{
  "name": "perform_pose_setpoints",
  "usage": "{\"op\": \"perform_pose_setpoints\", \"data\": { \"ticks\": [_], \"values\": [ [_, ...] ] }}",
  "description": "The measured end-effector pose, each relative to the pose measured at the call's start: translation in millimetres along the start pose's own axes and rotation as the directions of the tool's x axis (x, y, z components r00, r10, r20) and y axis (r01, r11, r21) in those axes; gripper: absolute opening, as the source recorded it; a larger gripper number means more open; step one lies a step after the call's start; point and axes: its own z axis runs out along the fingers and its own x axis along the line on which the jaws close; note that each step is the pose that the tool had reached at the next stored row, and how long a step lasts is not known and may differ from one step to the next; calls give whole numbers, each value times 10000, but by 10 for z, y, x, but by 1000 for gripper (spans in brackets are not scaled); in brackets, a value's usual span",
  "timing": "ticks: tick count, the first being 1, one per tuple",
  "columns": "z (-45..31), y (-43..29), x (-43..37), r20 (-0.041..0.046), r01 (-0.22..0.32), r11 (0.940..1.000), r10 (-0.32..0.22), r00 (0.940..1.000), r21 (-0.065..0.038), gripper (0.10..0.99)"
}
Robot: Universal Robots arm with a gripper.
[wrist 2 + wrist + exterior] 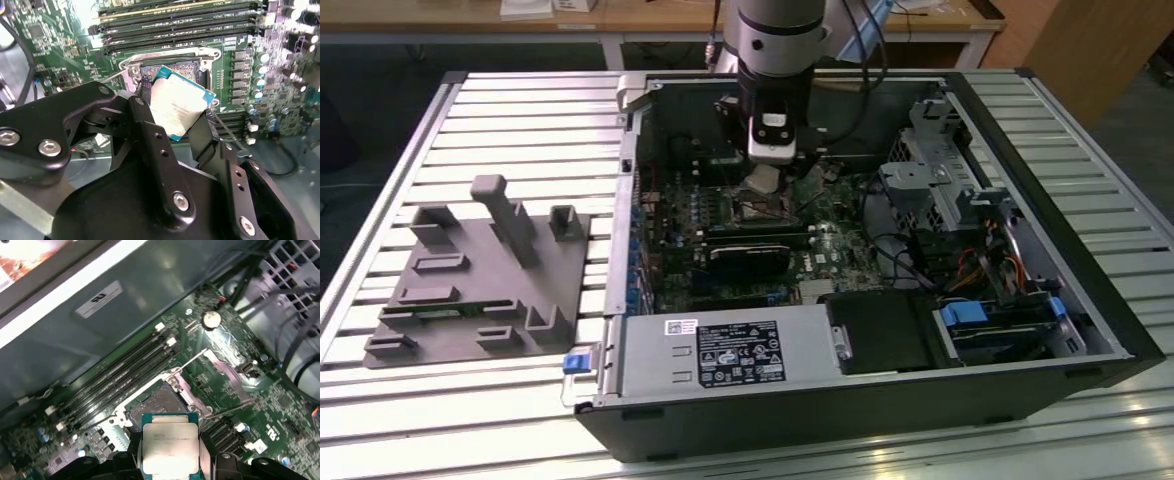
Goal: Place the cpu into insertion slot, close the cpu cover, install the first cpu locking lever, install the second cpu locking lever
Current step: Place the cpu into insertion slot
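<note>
My gripper (175, 112) is shut on the cpu (181, 106), a pale silvery square chip with a teal edge, held by two opposite sides between the black fingers (146, 97). The chip hangs tilted just above the insertion slot (175, 66), whose dark centre lies bare inside a silvery rim. In the first wrist view the cpu (170, 442) sits close to the slot (156, 404). The cpu cover (190, 390) is swung open beside the slot. In the exterior view the gripper (769, 186) reaches down into the computer case, over the green board.
Black memory slots (125, 372) run along one side of the socket, with capacitors (257, 75) on another. In the case are a black card (747, 262), drive cages (947, 190) and a power supply (720, 355). A grey fixture (480, 280) lies on the slatted table at the exterior view's left.
</note>
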Motion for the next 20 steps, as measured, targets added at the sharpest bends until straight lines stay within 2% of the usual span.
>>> {"op": "perform_pose_setpoints", "data": {
  "ticks": [5, 10, 14, 20],
  "values": [
    [2, 0, 0, 71, -845, 9964, 845, 9964, -18, 537],
    [6, -1, 0, 142, -1702, 9854, 1703, 9853, -42, 537],
    [9, -1, 0, 198, -2352, 9719, 2353, 9717, -63, 537],
    [17, -1, 0, 272, -3265, 9451, 3267, 9447, -100, 537]
  ]
}}
